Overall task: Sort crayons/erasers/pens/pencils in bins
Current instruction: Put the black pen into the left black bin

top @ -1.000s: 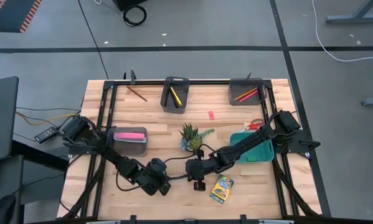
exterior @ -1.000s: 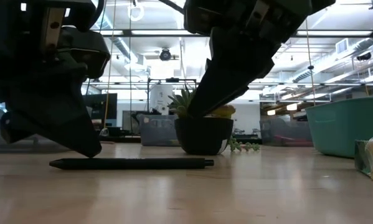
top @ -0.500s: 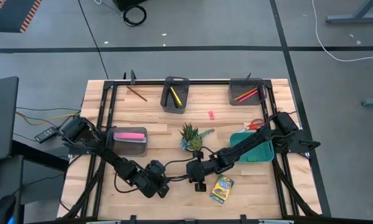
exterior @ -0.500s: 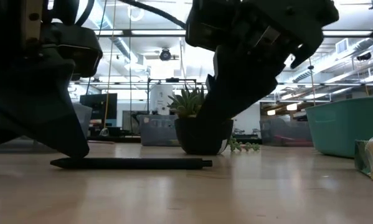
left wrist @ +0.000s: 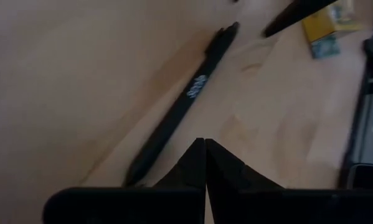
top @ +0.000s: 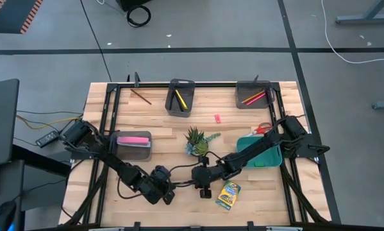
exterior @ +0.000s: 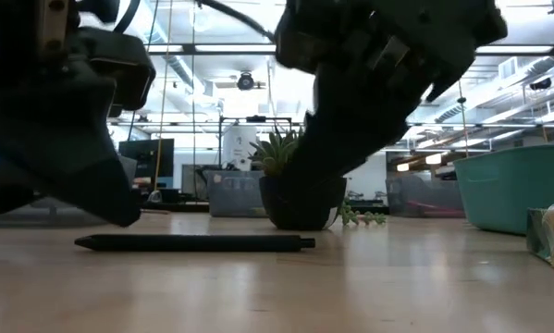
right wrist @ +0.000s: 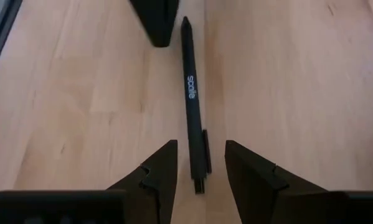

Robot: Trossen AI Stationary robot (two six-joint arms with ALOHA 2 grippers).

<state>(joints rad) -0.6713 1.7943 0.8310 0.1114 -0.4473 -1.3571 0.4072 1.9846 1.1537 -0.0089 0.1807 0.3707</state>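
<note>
1. Look at the right wrist view first. It shows the right tool (right wrist: 195,165) with its two fingers (right wrist: 158,171) spread moderately wide, one on each side of the clip end of a black pen (right wrist: 192,93). The fingers stand apart from the pen and hold nothing.
2. Check the left wrist view. It shows the left tool (left wrist: 205,163) with its fingers pressed together to a point, empty, with the pen (left wrist: 186,102) lying flat just beside the tip. You also see the crayon box (left wrist: 326,25) farther off.
3. Use the low view to confirm that the pen (exterior: 193,242) lies flat on the counter (exterior: 350,287). The wrist views do not show the potted plant (exterior: 295,190) behind it or the teal bin (exterior: 512,185) at the side.
4. Use the high view for layout only; the pen is just a thin dark line there. Both arms reach low toward the near middle of the counter (top: 159,131), tools close together: left tool (top: 168,192), right tool (top: 198,183). The crayon box (top: 228,194) lies just beside the right tool.
5. Note the bins: a pink bar in the grey bin (top: 134,145), a yellow stick in the dark bin (top: 180,96), red and orange sticks in the far grey bin (top: 253,94).
</note>
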